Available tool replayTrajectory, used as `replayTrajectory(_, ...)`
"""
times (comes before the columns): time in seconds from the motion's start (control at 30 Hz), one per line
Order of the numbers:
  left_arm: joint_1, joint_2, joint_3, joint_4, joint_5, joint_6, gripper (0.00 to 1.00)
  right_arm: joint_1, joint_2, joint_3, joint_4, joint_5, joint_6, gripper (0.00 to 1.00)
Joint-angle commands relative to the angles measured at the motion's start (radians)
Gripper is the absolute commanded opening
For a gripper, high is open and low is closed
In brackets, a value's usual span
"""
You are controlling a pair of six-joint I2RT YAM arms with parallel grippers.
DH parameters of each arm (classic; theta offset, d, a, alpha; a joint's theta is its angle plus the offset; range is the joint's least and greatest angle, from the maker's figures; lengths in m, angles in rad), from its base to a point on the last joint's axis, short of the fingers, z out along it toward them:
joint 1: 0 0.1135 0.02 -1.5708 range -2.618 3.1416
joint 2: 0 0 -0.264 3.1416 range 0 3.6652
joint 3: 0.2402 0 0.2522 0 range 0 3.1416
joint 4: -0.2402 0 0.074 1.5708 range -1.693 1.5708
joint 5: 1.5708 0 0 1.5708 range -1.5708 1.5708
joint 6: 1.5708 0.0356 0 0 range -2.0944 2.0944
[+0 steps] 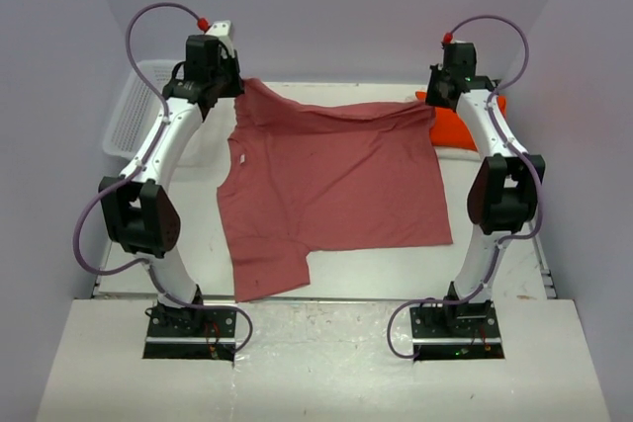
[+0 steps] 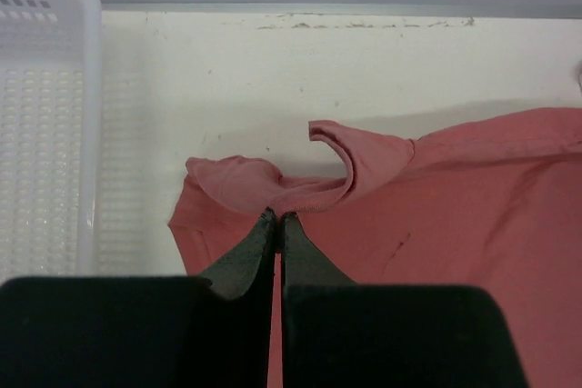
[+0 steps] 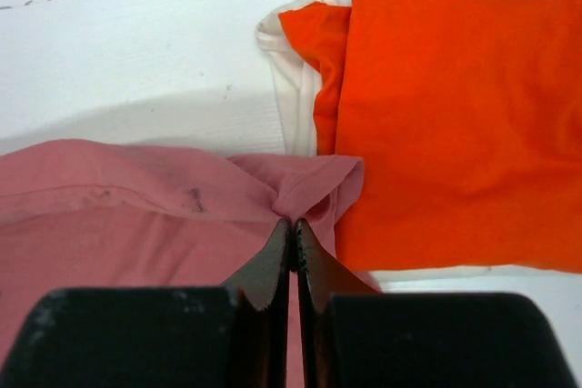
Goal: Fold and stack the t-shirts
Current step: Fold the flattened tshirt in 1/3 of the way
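The rose-red t-shirt [image 1: 331, 185] lies spread on the table's middle. My left gripper [image 1: 226, 86] is shut on its far left corner, pinching a fold of the cloth [image 2: 273, 190] at the tips [image 2: 276, 218]. My right gripper [image 1: 442, 96] is shut on its far right corner, pinching a bunched fold [image 3: 305, 184] at the tips [image 3: 293, 222]. The folded orange t-shirt [image 3: 455, 124] lies on the folded white t-shirt [image 3: 296, 106] at the far right [image 1: 457, 130], right beside the pinched corner.
A white plastic mesh basket [image 1: 134, 118] stands at the far left, close to my left gripper; it also shows in the left wrist view [image 2: 41, 134]. The table's far edge [image 2: 364, 17] meets the back wall just beyond.
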Motion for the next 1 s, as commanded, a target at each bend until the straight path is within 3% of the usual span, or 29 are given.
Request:
replayTrajectory(0.0, -0.008, -0.047, -0.07, -0.001, -0.019, -0.017, 0.0, 0.011, -0.065, -0.033, 0.007, -0.001, 0.025, 0.0)
replayTrajectory(0.47, -0.087, -0.158, -0.218, -0.015, -0.123, -0.049, 0.0, 0.024, -0.17, -0.178, -0.004, 0.046, 0.077, 0.0)
replayTrajectory(0.97, -0.117, -0.326, -0.495, -0.044, -0.255, -0.188, 0.0, 0.039, -0.239, -0.301, -0.059, 0.137, 0.139, 0.0)
